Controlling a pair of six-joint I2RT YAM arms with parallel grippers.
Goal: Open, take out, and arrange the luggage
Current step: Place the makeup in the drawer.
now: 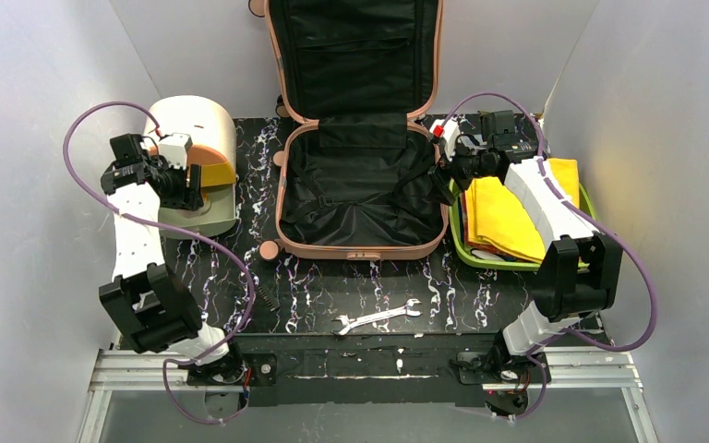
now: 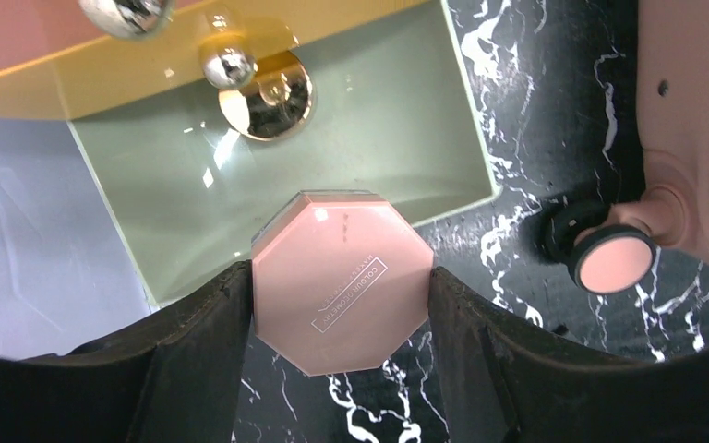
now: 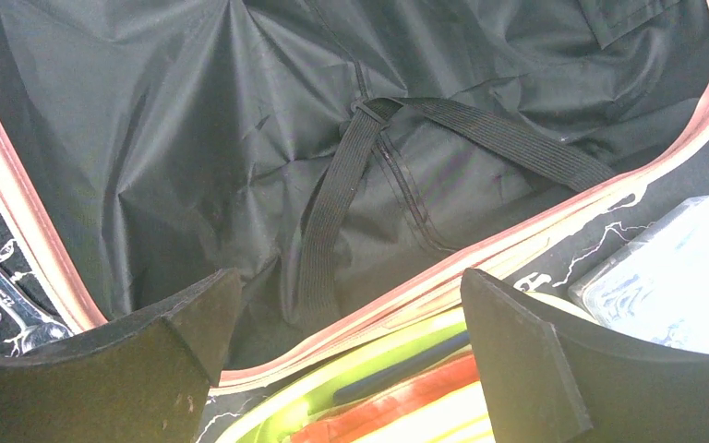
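The salmon-pink luggage lies open mid-table, its lid leaning on the back wall and its black lining bare. My left gripper is left of it at the round cream-and-orange box. In the left wrist view it is shut on a pink octagonal compact, held over the corner of the box's open pale-green drawer. My right gripper is open and empty. In the right wrist view it hangs over the luggage's right rim and the lime-green tray's edge.
The lime-green tray at the right holds folded yellow cloth. A silver wrench lies near the front edge. A luggage wheel sits close to the right of the left gripper. A clear packet lies beside the tray.
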